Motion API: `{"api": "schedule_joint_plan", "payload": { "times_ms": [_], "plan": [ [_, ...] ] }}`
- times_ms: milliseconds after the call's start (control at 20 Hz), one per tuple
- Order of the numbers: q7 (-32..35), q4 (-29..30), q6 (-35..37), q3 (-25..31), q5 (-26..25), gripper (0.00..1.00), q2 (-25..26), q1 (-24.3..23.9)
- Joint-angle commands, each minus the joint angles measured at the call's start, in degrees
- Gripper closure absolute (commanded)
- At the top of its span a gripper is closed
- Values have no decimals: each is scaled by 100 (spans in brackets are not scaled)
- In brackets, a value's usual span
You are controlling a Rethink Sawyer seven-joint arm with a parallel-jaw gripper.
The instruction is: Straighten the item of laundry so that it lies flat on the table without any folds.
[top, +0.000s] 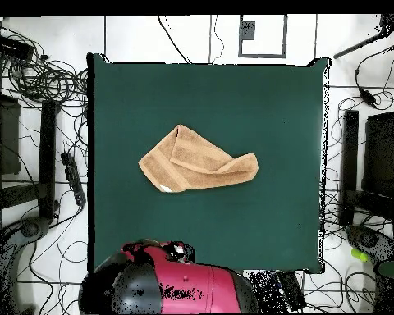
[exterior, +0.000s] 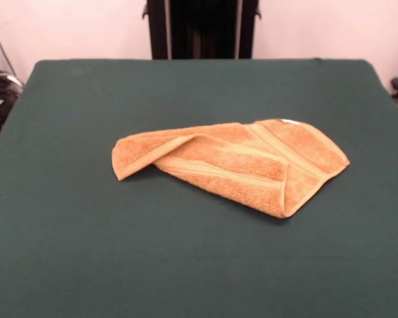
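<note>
Gripper: neither view shows it. The front view has only the dark pedestal column at the top edge; the overhead view has the red and black arm (top: 171, 283) bunched at the table's robot-side edge, off the cloth. Whether the jaws are apart or closed, and whether they carry anything, I cannot tell; nothing is seen hanging from the arm.

Towel from the arm: the towel (exterior: 235, 164) lies well clear of the arm, out near the middle of the table (exterior: 186, 265), with bare green cloth between the two. In the overhead view the towel (top: 196, 161) sits beyond the arm, roughly straight ahead of it.

Towel's state: folded over itself, not flat. One flap is turned across the body, a stripe band runs slantwise over the top layer, and a narrow tongue sticks out to one side.

Step in hand, as I judge it: reaching for a first hold, since nothing is gripped yet.

Doing it well: take the top layer only, at a free corner or the folded flap's edge, and draw it outward away from the fold line, low over the table, so the lower layer stays put.

Risk: pinching both layers would drag the whole towel without opening it.
</note>
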Motion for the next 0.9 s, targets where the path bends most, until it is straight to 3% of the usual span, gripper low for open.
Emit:
{"api": "schedule_joint_plan", "payload": {
  "times_ms": [50,350,650,900],
  "plan": [
    [2648,-905,1482,-71,-335,100,1433,254],
    [3149,-1351,1501,20,-422,100,2349,381],
    [3591,-1466,1485,-16,-169,100,2769,512],
    [3568,-1720,1726,-70,-429,100,3026,622]
  ]
}}
